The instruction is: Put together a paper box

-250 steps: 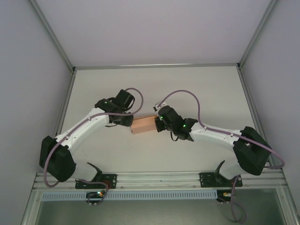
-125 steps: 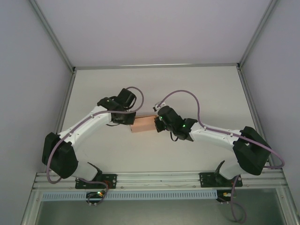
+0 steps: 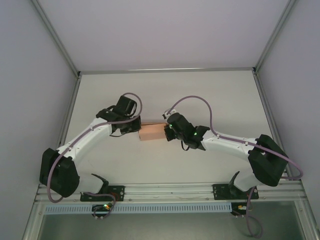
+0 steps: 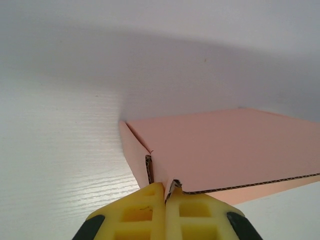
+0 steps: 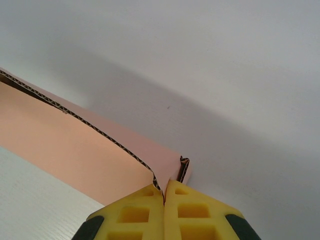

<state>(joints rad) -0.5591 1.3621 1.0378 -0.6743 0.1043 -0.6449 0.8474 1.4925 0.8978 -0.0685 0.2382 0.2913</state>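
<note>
The salmon-pink paper box (image 3: 152, 132) sits mid-table between both arms. My left gripper (image 3: 138, 127) is at its left end, my right gripper (image 3: 167, 129) at its right end. In the left wrist view the yellow fingers (image 4: 145, 212) are shut on a card edge at the paper box (image 4: 225, 150) near corner, the left gripper (image 4: 165, 192) pinching a thin flap. In the right wrist view the right gripper (image 5: 164, 192) is shut on the card wall of the paper box (image 5: 75, 145), with a folded corrugated tab beside it.
White table (image 3: 200, 95) bounded by grey enclosure walls and a metal frame rail (image 3: 170, 191) along the near edge. Purple cables loop off both wrists.
My left gripper has closed onto the box's left end and its wrist shifted slightly left and back. The box and the right arm have barely moved.
</note>
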